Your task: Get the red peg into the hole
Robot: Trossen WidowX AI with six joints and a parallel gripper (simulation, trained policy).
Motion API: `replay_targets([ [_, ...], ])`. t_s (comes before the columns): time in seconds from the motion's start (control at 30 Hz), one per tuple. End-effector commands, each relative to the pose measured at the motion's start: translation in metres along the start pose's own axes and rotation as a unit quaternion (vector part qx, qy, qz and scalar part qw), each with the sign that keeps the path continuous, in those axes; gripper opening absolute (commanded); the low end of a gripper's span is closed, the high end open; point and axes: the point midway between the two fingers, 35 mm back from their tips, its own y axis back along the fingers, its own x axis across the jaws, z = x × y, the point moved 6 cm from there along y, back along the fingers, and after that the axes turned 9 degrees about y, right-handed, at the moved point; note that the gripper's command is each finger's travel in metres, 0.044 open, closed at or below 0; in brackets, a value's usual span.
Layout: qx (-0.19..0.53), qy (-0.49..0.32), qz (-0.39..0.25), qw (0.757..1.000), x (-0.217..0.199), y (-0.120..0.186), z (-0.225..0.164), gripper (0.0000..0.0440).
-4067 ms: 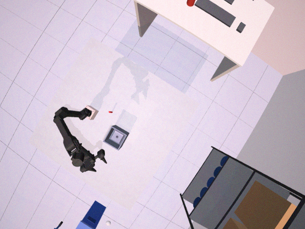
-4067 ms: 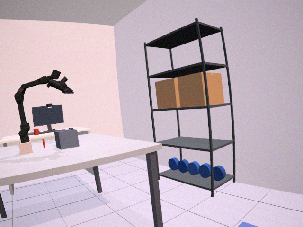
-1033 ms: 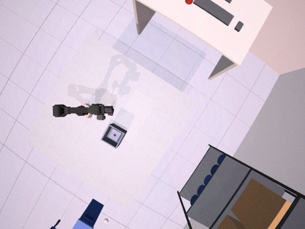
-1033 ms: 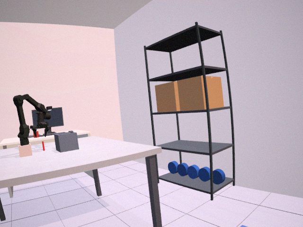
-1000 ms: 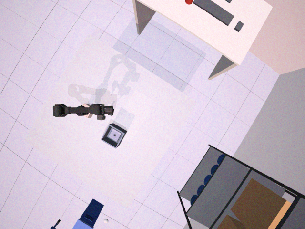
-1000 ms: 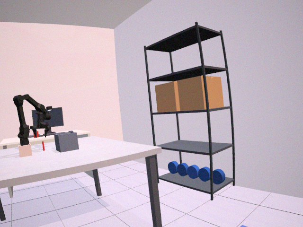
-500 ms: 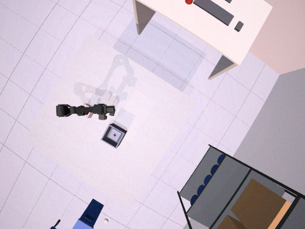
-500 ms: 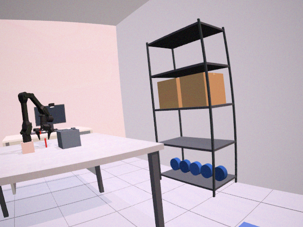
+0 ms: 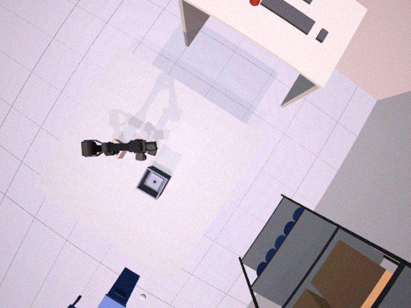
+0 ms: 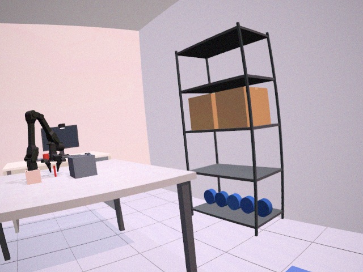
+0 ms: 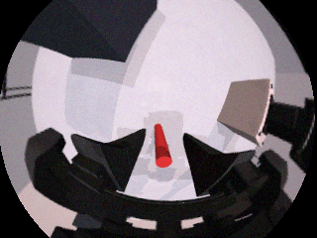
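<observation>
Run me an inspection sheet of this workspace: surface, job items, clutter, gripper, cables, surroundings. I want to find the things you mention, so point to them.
Surface: pale table (image 10: 131, 178), arm shadows across it.
Red peg: the red peg (image 10: 54, 171) (image 11: 160, 146) stands upright between the parted fingers, touching neither.
Open box: the open box (image 9: 163, 190) (image 10: 83, 166) stands near the peg; the plate (image 9: 149, 179) at its bottom shows a dark central hole with no peg in it.
Clutter: nothing seen.
Gripper: the gripper (image 10: 54, 169) (image 11: 164, 133) is open, pointing down around the peg.
Cables: nothing seen.
Surroundings: desk (image 9: 265, 36) with monitor (image 10: 70, 136); shelf rack (image 10: 253, 152) holding cartons (image 10: 231, 108) and blue discs (image 10: 234, 201).

Relative to the frame about four seconds back, I have my arm (image 9: 124, 146) (image 10: 30, 137) swung around from the far side of the open box (image 9: 142, 190) (image 10: 83, 166) and folded down, so that the gripper (image 10: 54, 169) (image 11: 164, 133), then high and well apart from the red peg (image 10: 54, 171) (image 11: 161, 146), now points downward with its parted fingers on either side of it. From the top I noted the peg in plain sight then; the arm now covers it. Against one second ago, exterior view: gripper lower, its fingertips down from above the peg to alongside its upper part.
</observation>
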Motion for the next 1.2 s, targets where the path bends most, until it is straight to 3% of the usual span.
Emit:
replay_targets([
  [0.0, 0.002, 0.004, 0.003, 1.000, 0.003, -0.005, -0.002, 0.0173],
  [0.17, 0.008, 0.020, 0.010, 1.000, 0.009, -0.012, -0.006, 0.0061],
  [0.27, 0.010, 0.024, 0.017, 1.000, 0.012, -0.012, -0.007, 0.0019],
  [1.17, 0.031, 0.000, 0.140, 0.990, 0.042, 0.067, 0.006, 0.0000],
])
